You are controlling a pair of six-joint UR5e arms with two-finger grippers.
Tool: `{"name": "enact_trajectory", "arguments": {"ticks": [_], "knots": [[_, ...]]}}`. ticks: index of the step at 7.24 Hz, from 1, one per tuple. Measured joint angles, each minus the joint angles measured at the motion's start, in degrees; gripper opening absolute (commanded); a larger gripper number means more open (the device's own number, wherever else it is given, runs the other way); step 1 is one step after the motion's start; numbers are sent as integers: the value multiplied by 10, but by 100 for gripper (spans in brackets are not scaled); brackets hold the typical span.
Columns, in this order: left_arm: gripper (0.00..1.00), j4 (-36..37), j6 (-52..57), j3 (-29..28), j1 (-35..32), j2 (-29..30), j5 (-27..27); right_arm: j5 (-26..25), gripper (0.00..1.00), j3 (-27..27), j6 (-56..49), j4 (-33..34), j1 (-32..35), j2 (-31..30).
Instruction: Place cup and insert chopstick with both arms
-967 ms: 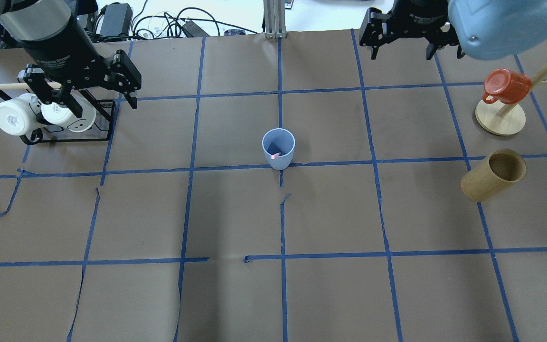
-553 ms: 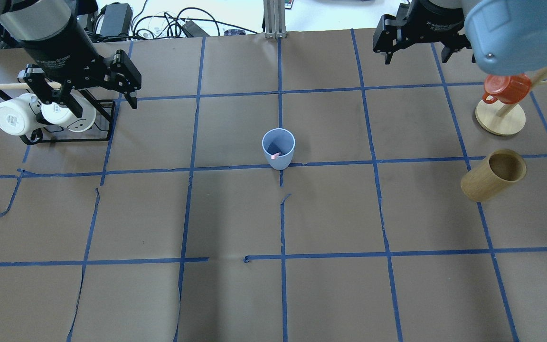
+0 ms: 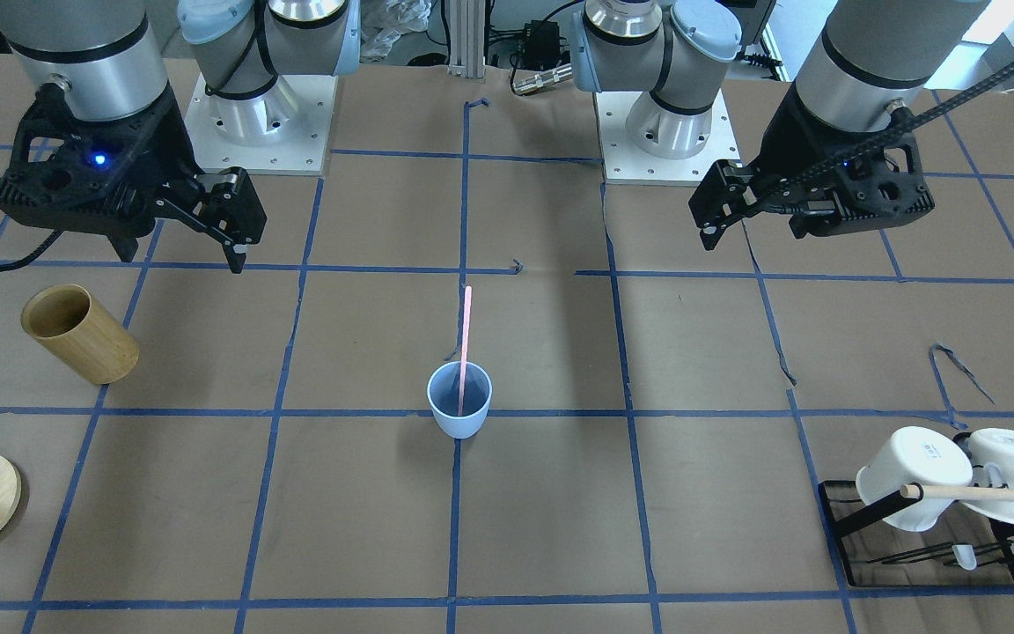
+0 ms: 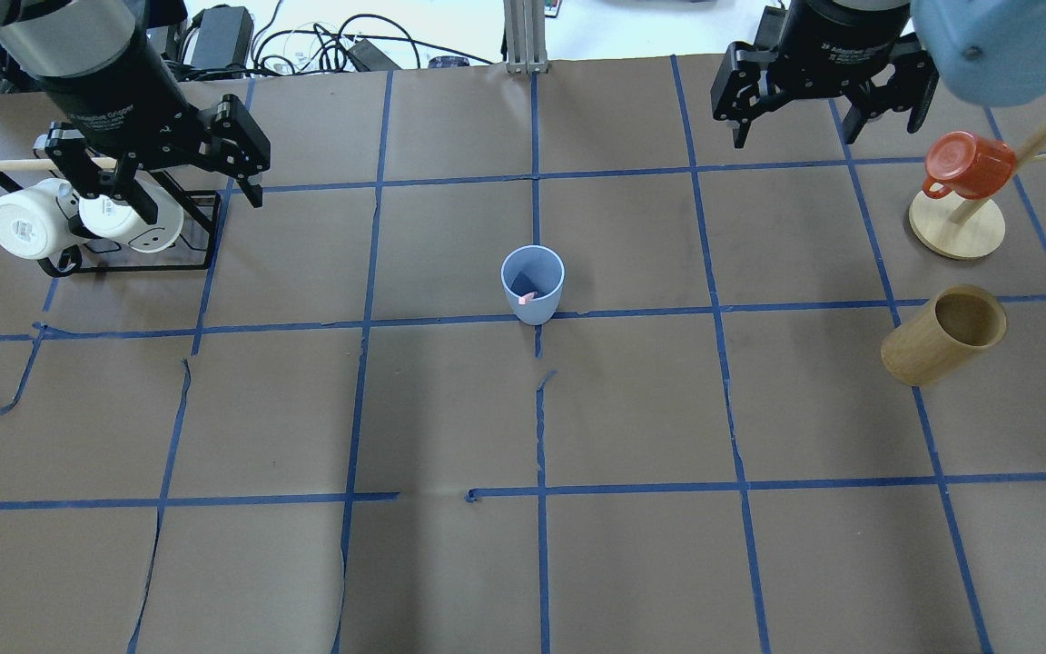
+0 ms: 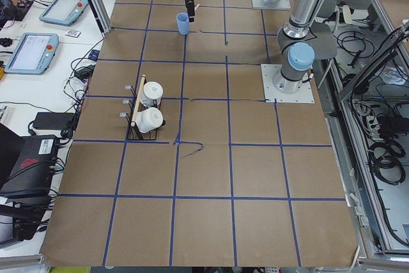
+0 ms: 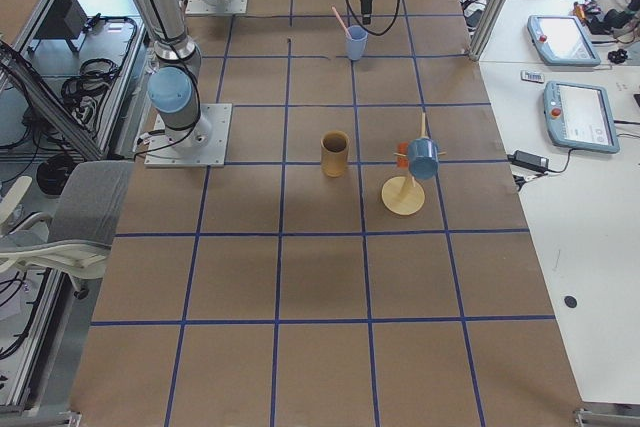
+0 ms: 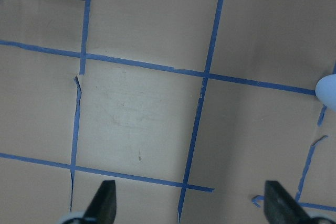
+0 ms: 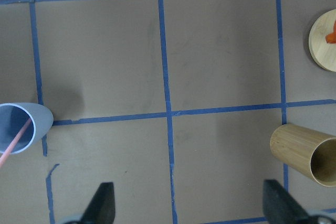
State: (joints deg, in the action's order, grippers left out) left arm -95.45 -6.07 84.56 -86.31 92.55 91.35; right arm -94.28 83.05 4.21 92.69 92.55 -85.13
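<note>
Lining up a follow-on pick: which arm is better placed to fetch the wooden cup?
Right. The wooden cup is in that arm's half, and the right gripper hangs open nearby; the left gripper is far across, by the mug rack.

Six views, one desk (image 4: pixel 450 409).
The overhead camera looks forward and down; the front camera faces it from across, steeply, with the arm bases (image 3: pixel 247 119) at its top. Two end cameras look along the desk from far off. Both wrist cameras look straight down, close. All views share the cup (image 4: pixel 532 284); the left wrist view shows only its edge.
</note>
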Motion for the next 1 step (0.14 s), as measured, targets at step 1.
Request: {"name": "enact_trajectory", "arguments": {"ticks": [1], "knots": [[100,0,0,0,0,0,0,1,100,1,-27,-2,-1,0]]}}
